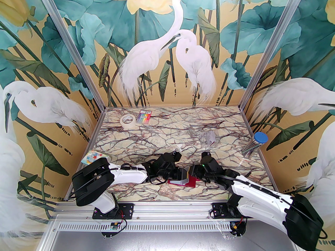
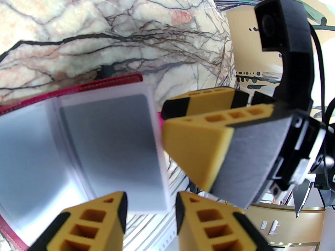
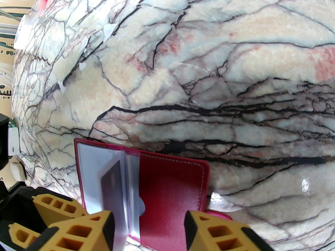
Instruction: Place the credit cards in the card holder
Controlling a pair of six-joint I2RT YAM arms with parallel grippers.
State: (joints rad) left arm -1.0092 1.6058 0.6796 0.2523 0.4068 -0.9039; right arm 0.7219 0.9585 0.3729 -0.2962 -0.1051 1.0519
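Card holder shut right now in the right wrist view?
No, the card holder lies open on the table, with its red inner cover and clear sleeves showing.

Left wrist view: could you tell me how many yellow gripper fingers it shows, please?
4: the left gripper has two along the bottom edge; the right gripper has two at mid-right, stacked.

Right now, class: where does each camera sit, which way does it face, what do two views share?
Top external: above, behind the robot, looking down the marble table; both arms show.
Left wrist: on the left arm, facing the card holder; left pincer below, right pincer opposite.
Right wrist: on the right arm, facing the card holder; right pincer below.
Shared: the card holder.
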